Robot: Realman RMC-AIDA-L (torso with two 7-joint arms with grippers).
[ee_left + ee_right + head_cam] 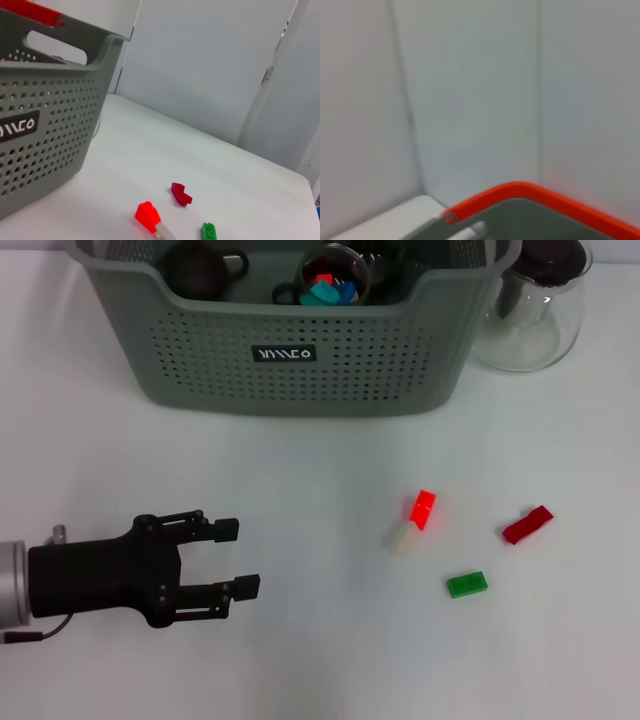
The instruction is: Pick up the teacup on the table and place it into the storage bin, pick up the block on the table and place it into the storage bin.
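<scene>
The grey-green storage bin point(300, 360) stands at the far side of the table; its perforated wall point(45, 130) also fills one side of the left wrist view. Inside it sit a dark brown teacup point(200, 268) with a handle and a clear glass cup point(330, 280) holding coloured pieces. On the table lie a red-and-white block point(415, 520) point(148, 216), a dark red block point(527, 525) point(181, 194) and a green block point(467, 584) point(209, 231). My left gripper point(240, 558) hovers open and empty at the near left, well left of the blocks. The right gripper is out of view.
A clear glass pot point(530, 310) with a black lid stands right of the bin. The right wrist view shows only pale walls, a corner of white tabletop and an orange-edged grey rim point(520, 192). White tabletop lies between my left gripper and the blocks.
</scene>
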